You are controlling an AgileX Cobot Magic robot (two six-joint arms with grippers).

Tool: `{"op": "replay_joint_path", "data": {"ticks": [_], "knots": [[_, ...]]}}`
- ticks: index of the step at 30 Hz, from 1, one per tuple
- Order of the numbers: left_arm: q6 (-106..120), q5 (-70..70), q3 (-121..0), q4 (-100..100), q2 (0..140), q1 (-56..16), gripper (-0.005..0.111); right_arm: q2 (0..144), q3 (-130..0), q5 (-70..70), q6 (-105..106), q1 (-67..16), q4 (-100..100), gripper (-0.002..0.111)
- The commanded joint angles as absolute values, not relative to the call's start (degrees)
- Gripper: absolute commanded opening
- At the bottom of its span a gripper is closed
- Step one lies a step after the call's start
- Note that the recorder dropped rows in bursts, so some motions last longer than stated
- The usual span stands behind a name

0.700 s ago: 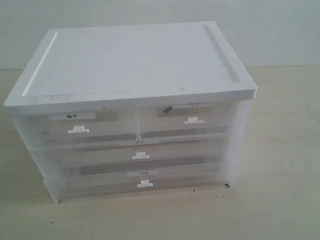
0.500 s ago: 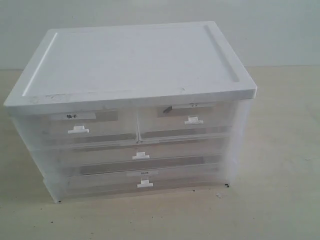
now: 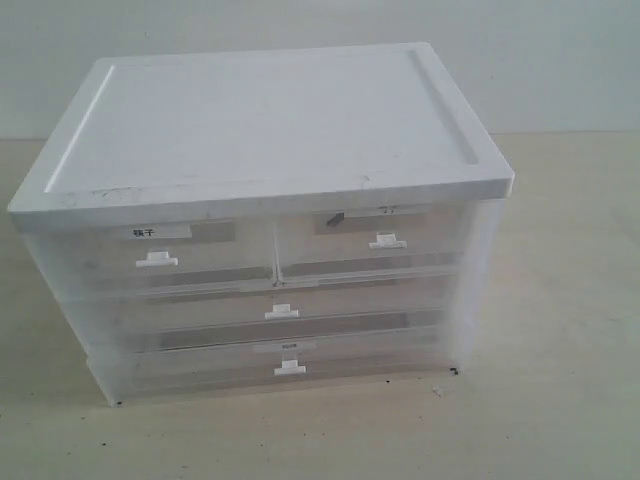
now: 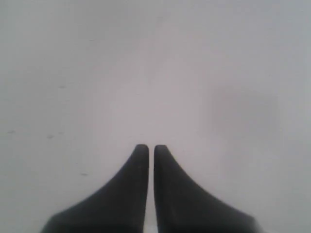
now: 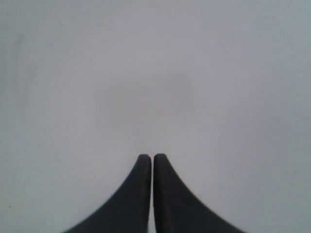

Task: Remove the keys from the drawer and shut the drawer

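Note:
The drawer is the top right half-width one of a translucent cabinet, with a small white tab handle and a faint label on a greyish strip. It sits pushed in, flush with the drawers around it. The keys are hidden; I cannot make them out through the cloudy plastic. Neither arm shows in the exterior view. In the left wrist view my left gripper is shut with nothing between its dark fingers, over a blank pale surface. My right gripper is likewise shut and empty over a plain grey-white surface.
The cabinet has a white lid and stands on a pale wooden table. Its top left half-width drawer carries a bold dark-lettered label. Two full-width drawers lie below. A light wall runs behind.

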State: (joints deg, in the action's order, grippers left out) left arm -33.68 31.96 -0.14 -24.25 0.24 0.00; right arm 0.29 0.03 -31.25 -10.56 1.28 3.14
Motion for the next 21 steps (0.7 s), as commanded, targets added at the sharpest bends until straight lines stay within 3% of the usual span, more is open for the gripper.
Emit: {"op": "replay_joint_path", "data": {"ticks": [1, 5, 12, 21], "knots": [[-51.05, 39.75, -3.24, -45.97, 5.51, 0.04, 0.005, 0.09, -2.68, -35.34, -21.44, 1.56, -7.20, 0.000], [-54.59, 42.79, -7.28, -60.22, 15.58, 0.04, 0.005, 5.94, -10.28, -35.34, -27.72, 1.56, -19.74, 0.000], [-43.52, 53.42, -7.25, -61.46, 38.35, 0.04, 0.005, 23.87, -20.51, -37.83, -35.35, 1.56, -37.38, 0.000], [-29.29, 64.54, -7.02, -55.67, 64.90, -0.07, 0.005, 45.62, -21.94, -53.36, -17.26, 1.56, -52.55, 0.000]]}}
